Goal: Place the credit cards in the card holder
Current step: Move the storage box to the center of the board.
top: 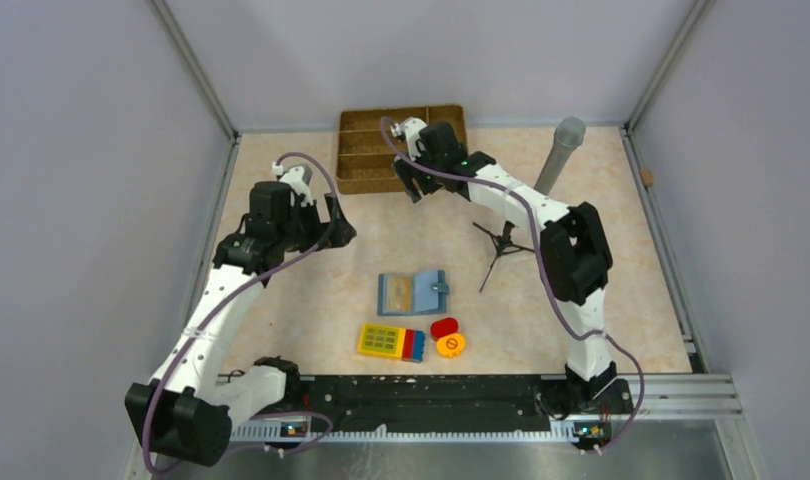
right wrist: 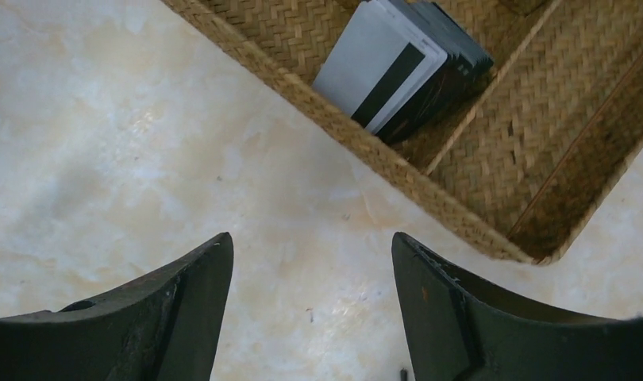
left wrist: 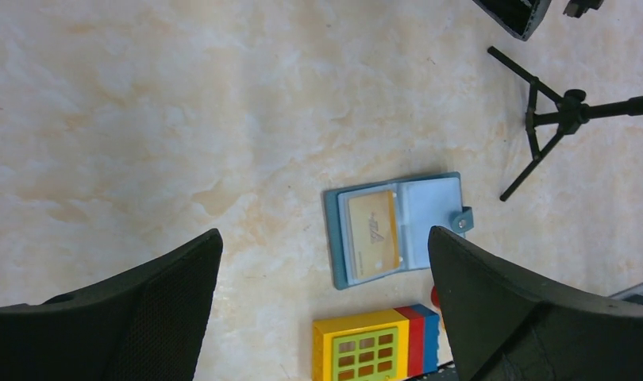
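While the teal folding card holder (top: 413,292) lies open mid-table with a tan-yellow card (left wrist: 372,234) pocketed, black and white credit cards (right wrist: 398,67) lean in the brown wicker tray (top: 366,188) at its 12 o'clock; a yellow keypad block (top: 383,341) sits at 6, a black tripod (top: 499,245) at 2. Left gripper (left wrist: 324,238) and right gripper (right wrist: 310,242) hover, fingers apart.

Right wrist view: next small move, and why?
Probably advance the right gripper over the wicker tray and down onto the stacked cards: its jaws are open and empty, short of the tray, and the card holder lies open.
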